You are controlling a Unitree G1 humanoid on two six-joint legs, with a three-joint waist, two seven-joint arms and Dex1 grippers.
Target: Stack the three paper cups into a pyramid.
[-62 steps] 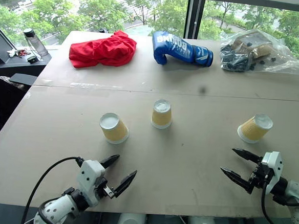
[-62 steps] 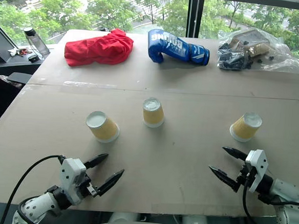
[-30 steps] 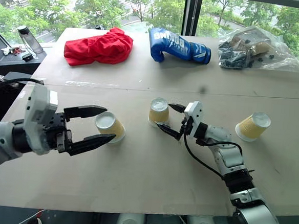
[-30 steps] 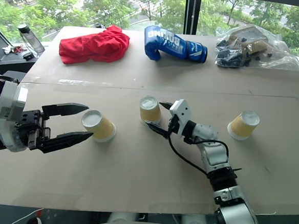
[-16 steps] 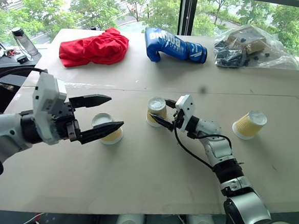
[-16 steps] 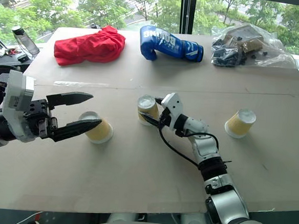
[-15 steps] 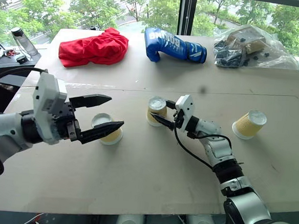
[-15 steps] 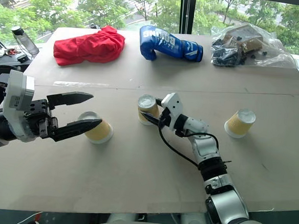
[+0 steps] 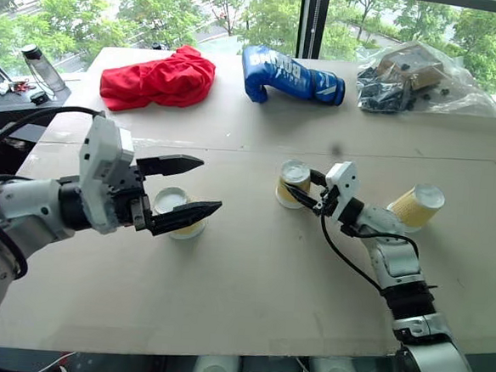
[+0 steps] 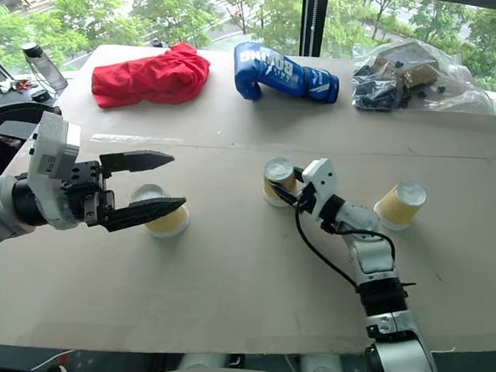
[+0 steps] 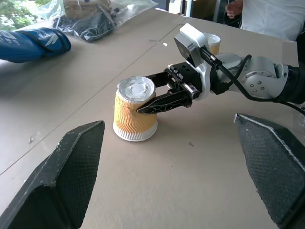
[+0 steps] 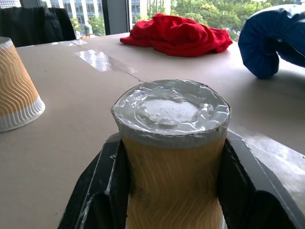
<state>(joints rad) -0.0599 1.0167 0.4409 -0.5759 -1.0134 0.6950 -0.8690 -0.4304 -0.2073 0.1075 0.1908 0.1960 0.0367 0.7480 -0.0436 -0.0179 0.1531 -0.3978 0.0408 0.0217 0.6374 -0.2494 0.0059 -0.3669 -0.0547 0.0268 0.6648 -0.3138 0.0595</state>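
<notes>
Middle cup [image 9: 294,183] rightward, in right claw [image 9: 309,192]

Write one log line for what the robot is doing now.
right gripper: shut on middle cup | left gripper: open by left cup | pyramid: unbuilt

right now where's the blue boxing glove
In the head views the blue boxing glove lies at the table's far edge near the window, between the red cloth on its left and the clear plastic bag on its right.

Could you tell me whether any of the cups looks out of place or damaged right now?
Nothing looks damaged or spilled. All three cups stand upside down on the table: the left cup, the right cup, and the middle cup, which the right gripper clamps by its sides. The left gripper is open.
</notes>
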